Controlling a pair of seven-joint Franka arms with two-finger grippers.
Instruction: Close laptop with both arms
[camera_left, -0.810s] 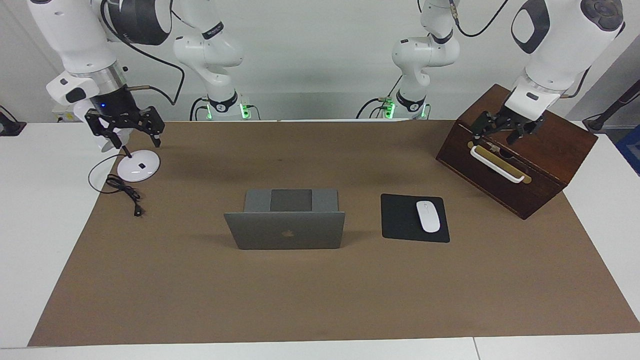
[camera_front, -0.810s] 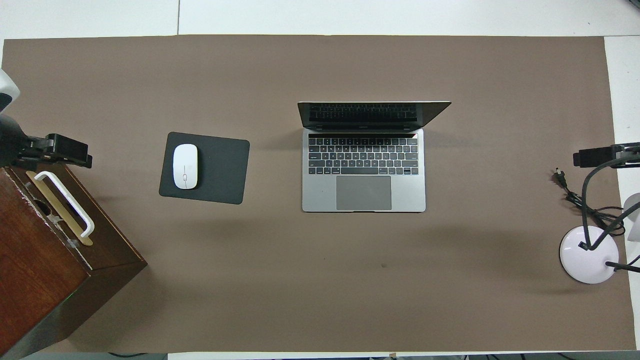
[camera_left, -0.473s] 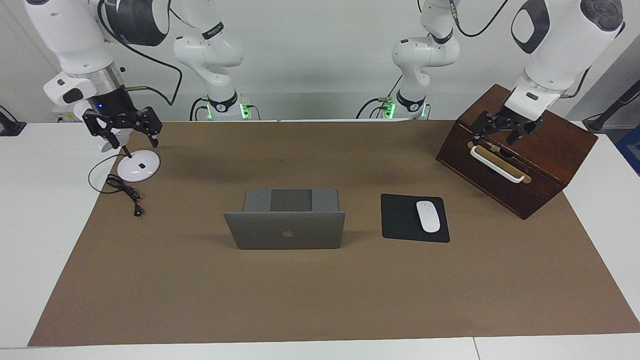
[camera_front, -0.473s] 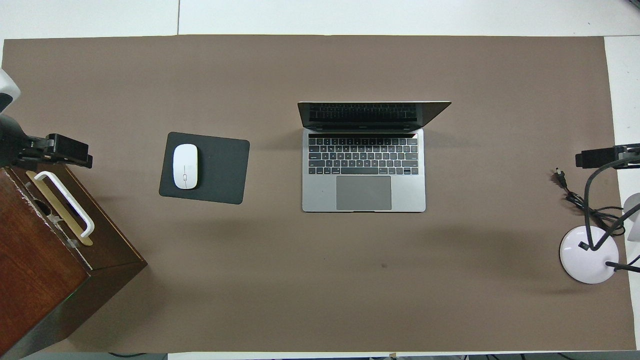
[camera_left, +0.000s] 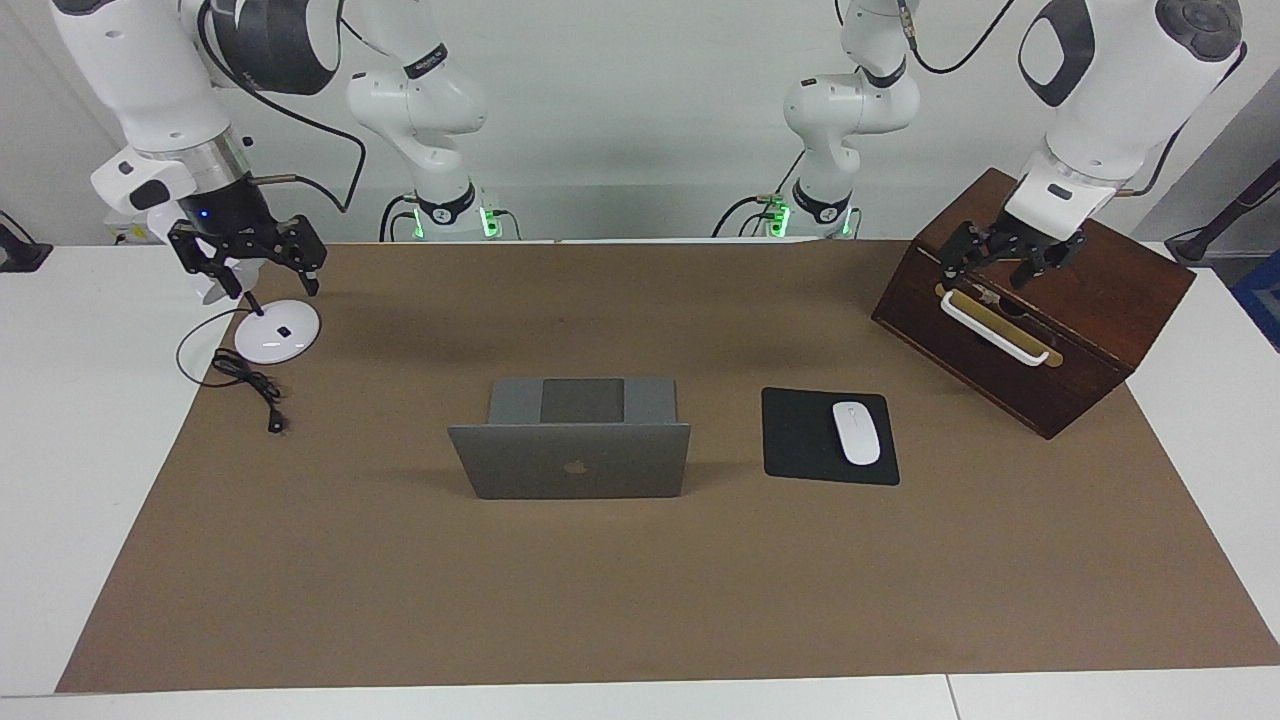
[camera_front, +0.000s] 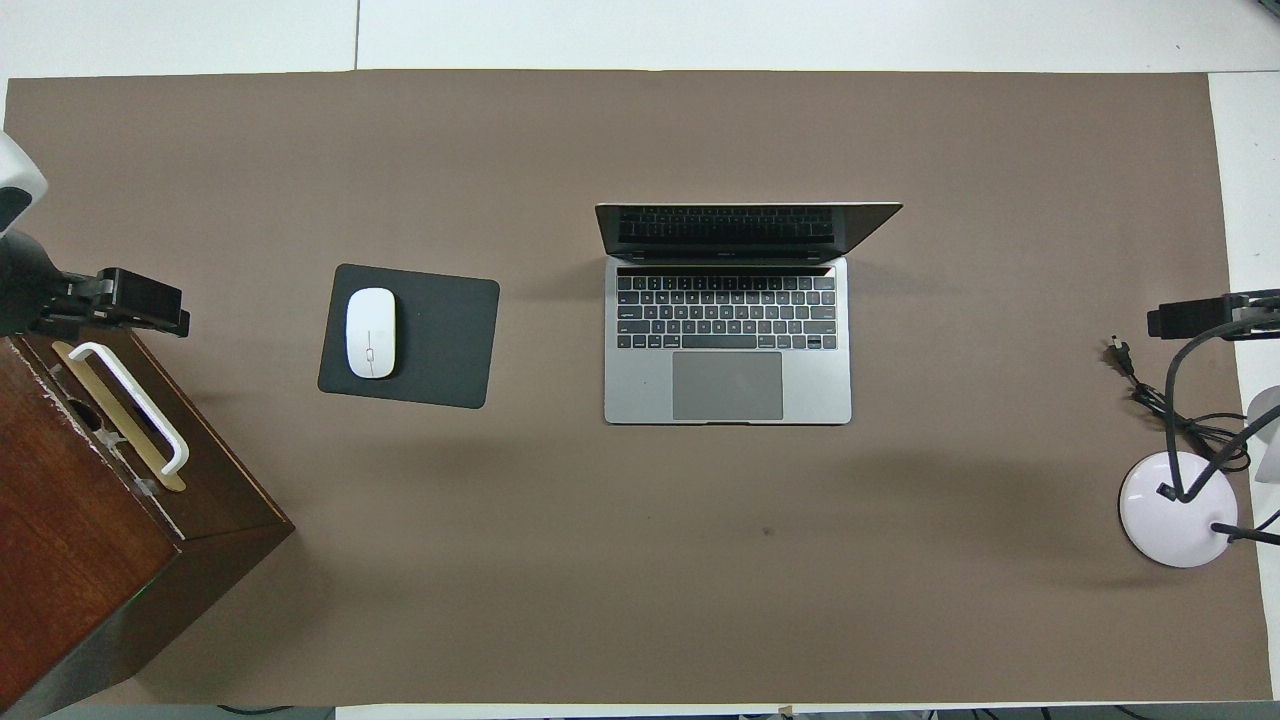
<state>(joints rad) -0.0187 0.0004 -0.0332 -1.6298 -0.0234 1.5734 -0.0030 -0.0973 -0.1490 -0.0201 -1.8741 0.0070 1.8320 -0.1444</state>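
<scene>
While the laptop (camera_left: 570, 455) is sitting open mid-table, I'm holding the left gripper (camera_left: 1005, 262) over the wooden box (camera_left: 1100, 300) and the right gripper (camera_left: 250, 262) over the lamp base (camera_left: 277, 332), both spread apart; next I'm judging both must reach its lid.

One laptop (camera_left: 570, 452) stands open on one brown mat (camera_left: 640, 600). One black mouse pad (camera_left: 805, 440) carries one white mouse (camera_left: 856, 432). One wooden box (camera_left: 1035, 300) with one white handle (camera_left: 995, 330) sits under the left gripper (camera_left: 1006, 262). One white lamp base (camera_left: 277, 331) with one black cord (camera_left: 250, 385) lies below the right gripper (camera_left: 248, 262). Two arms, two grippers.
</scene>
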